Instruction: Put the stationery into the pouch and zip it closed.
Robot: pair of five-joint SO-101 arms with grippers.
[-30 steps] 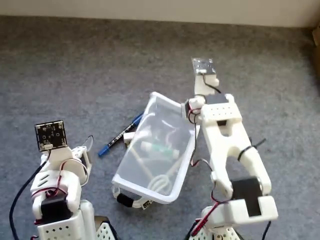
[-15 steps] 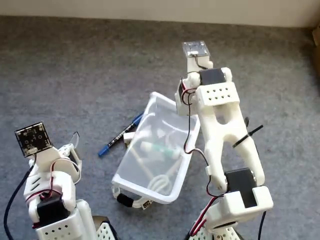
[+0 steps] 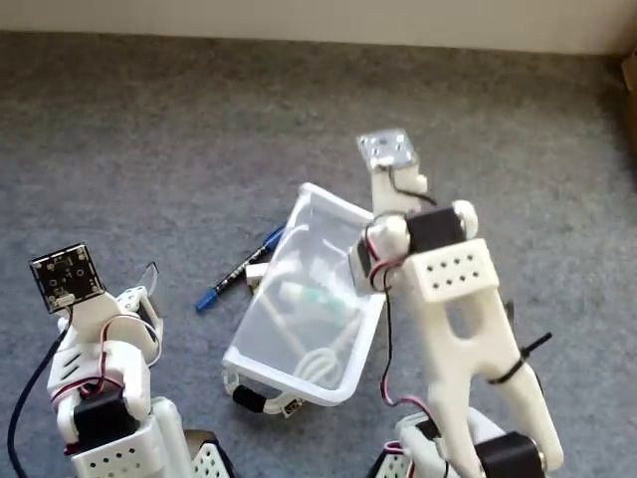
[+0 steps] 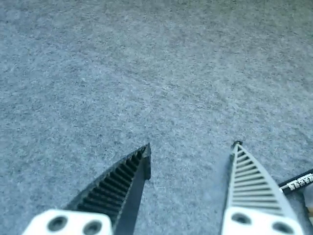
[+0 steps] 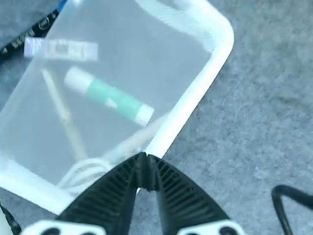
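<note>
Task status, stationery pouch. The translucent mesh pouch (image 3: 323,196) lies flat on the grey carpet (image 3: 149,129) between the two arms, nearer the right one. Part of the loading appears done. Through the mesh a green-and-white tube (image 5: 107,95), a thin pale stick (image 5: 61,115) and a coiled white cable (image 5: 85,171) can be seen inside.

One item is not yet in. A blue pen (image 3: 239,269) lies on the carpet outside the pouch, with one end touching its left edge. A small white piece (image 5: 61,49) sits by that end of the pen; whether it is inside the pouch or under it cannot be told. Whether the zip is drawn at all cannot be read either, so closing is judged to be outstanding, along with the pen.

The right gripper (image 5: 145,159) has its jaws pressed together, tips above the pouch's white rim (image 5: 190,95) on the side away from the pen. They do not pinch the rim; it is not clear whether they touch it. The left gripper (image 4: 190,147) hangs over bare carpet with its jaws spread wide and holds nothing. The pen's end lies just beside one of its fingers.
</note>
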